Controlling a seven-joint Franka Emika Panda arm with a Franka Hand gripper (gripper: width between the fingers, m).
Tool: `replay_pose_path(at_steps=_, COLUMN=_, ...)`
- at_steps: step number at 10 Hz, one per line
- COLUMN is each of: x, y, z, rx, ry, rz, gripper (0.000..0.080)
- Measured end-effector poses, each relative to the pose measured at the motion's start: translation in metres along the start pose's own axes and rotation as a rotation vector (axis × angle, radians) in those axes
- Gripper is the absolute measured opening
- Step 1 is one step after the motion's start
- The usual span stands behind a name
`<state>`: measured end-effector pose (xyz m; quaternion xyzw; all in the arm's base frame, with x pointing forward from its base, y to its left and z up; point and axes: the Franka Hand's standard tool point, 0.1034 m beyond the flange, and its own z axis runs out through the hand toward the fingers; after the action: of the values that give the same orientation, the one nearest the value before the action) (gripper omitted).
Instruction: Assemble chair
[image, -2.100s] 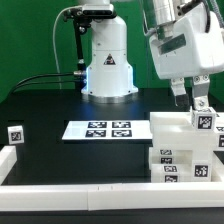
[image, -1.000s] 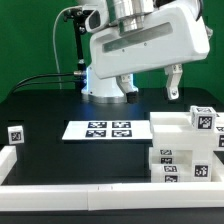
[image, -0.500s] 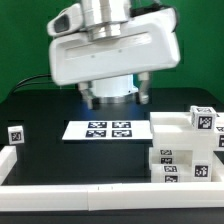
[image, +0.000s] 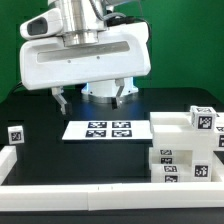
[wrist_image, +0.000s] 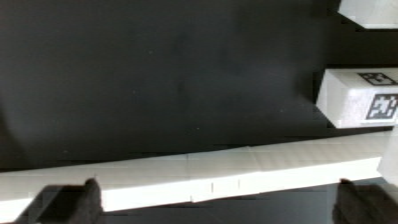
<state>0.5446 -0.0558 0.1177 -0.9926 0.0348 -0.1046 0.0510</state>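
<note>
The chair parts are white blocks with black-and-white tags. A joined cluster (image: 185, 145) stands at the exterior view's right. One small loose tagged piece (image: 15, 133) sits at the exterior view's far left, and the wrist view shows a small tagged block (wrist_image: 370, 97). My gripper (image: 92, 98) hangs open and empty above the front rail, on the near side of the marker board (image: 103, 129). In the wrist view the gripper (wrist_image: 214, 208) shows both dark fingertips (wrist_image: 68, 205) wide apart with nothing between them.
A long white border rail (image: 80, 190) runs along the front and up the sides. A rail (wrist_image: 231, 170) crosses the wrist view beneath the fingers. The robot base (image: 105, 88) stands behind the gripper. Another white piece (wrist_image: 374, 10) shows at the wrist view's edge.
The arm has swung from above the chair cluster toward the exterior view's left, to above the front rail. The gripper stayed open and empty. The parts have not moved.
</note>
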Motion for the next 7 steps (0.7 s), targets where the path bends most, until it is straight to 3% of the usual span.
replay_pose_path(at_steps=1, x=-0.001, y=0.002, z=0.0, rx=-0.001, ry=-0.001, rz=0.002, gripper=0.0649)
replay_pose_path(at_steps=5, x=-0.038, y=0.062, z=0.008, rx=-0.04, ry=-0.074, rz=0.046, gripper=0.0649)
replay_pose_path(at_steps=6, x=-0.033, y=0.071, z=0.007, rx=-0.062, ry=-0.044, rz=0.041, gripper=0.0649)
replay_pose_path(at_steps=7, x=-0.034, y=0.069, z=0.008, rx=-0.06, ry=-0.051, rz=0.039, gripper=0.0649)
